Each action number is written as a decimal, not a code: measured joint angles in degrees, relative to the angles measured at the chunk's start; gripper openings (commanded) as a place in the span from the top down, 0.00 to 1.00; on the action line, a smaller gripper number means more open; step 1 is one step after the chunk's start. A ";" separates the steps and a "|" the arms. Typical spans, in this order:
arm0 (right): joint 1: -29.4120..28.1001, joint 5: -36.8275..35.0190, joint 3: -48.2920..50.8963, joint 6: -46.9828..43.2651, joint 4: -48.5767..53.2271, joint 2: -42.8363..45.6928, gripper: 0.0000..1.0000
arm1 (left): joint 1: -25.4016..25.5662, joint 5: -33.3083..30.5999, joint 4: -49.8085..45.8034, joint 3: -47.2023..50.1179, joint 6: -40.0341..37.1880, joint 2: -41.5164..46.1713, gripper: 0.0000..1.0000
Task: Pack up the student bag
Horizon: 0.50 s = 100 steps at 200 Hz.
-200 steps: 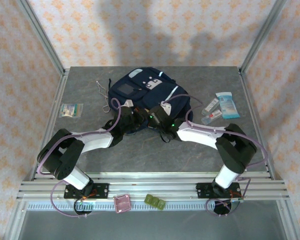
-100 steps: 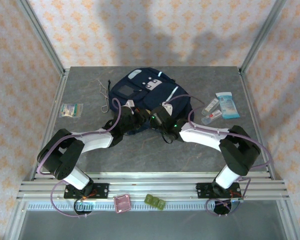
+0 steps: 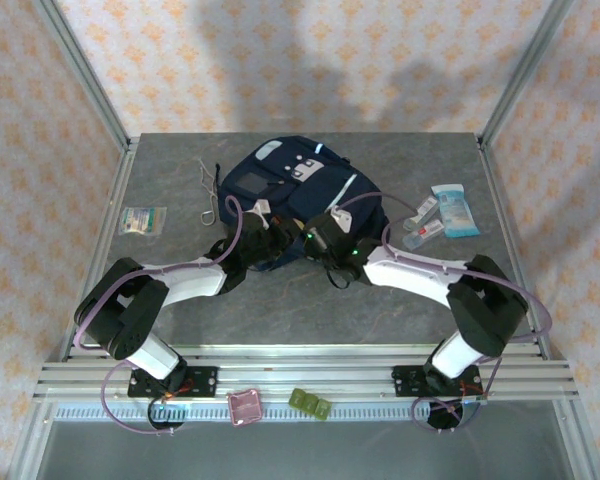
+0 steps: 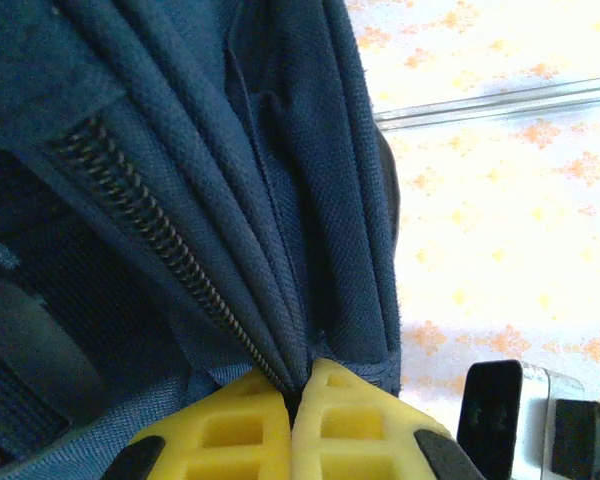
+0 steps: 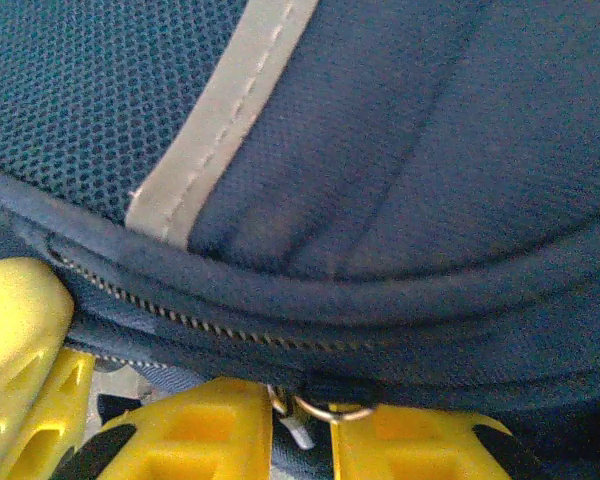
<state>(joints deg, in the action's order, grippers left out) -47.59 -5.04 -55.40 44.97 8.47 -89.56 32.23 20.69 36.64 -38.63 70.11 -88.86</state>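
**1. Hidden or unclear areas**
- Top view: the student bag (image 3: pixel 300 180) lies at the centre of the tabletop (image 3: pixel 280 310), toward the far edge, with its front patch up. Both arm heads cover its near edge, so the fingers of the left pincer (image 3: pixel 263 222) and the right pincer (image 3: pixel 318 235) cannot be made out there.
- Left wrist view: navy fabric runs out of frame at the top, left and bottom. A dark rounded shape (image 4: pixel 25 340) at lower left cannot be identified.
- Right wrist view: the lower frame edge cuts off the fingers. A separate yellow moulded part (image 5: pixel 20 330) rests against the bag's seam at lower left, and it belongs to the left pincer.
- The labels on the small packet (image 3: pixel 142 220) to the left, and on the blue pack (image 3: pixel 453 210) and tubes (image 3: pixel 422 222) to the right, are too small to read. All three lie well apart from the bag.

**2. Left pincer**
- State: clenched. The yellow fingertips (image 4: pixel 230 430) meet.
- Contact: a fold of bag fabric is caught between the tips, just beside the zipper (image 4: pixel 150 220).

**3. Right pincer**
- State: the yellow fingers (image 5: pixel 210 430) stand a narrow gap apart, pressed against the bag's near edge just below the zipper.
- Contact: a small metal ring (image 5: pixel 320 408) sits in the gap. It cannot be told whether the jaws clamp it or merely flank it.
- A grey stripe (image 5: pixel 210 110) crosses the panel above.
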 measured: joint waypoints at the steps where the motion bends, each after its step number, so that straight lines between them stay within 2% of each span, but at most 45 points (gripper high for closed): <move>1: 0.00 -0.09 0.07 0.09 0.13 0.20 0.79 | 0.00 0.02 0.13 0.00 -0.02 0.00 1.00; 40: 0.00 -1.25 2.23 0.50 1.42 4.85 0.79 | 0.00 0.70 1.88 0.00 0.42 0.00 1.00; 100: 0.00 -2.12 1.03 -0.02 1.99 1.86 0.74 | 0.00 1.01 1.84 0.00 0.57 0.00 1.00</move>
<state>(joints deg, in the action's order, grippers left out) -47.59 -7.16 -54.37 44.95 10.46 -87.70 32.23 21.69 38.48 -38.63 70.67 -88.86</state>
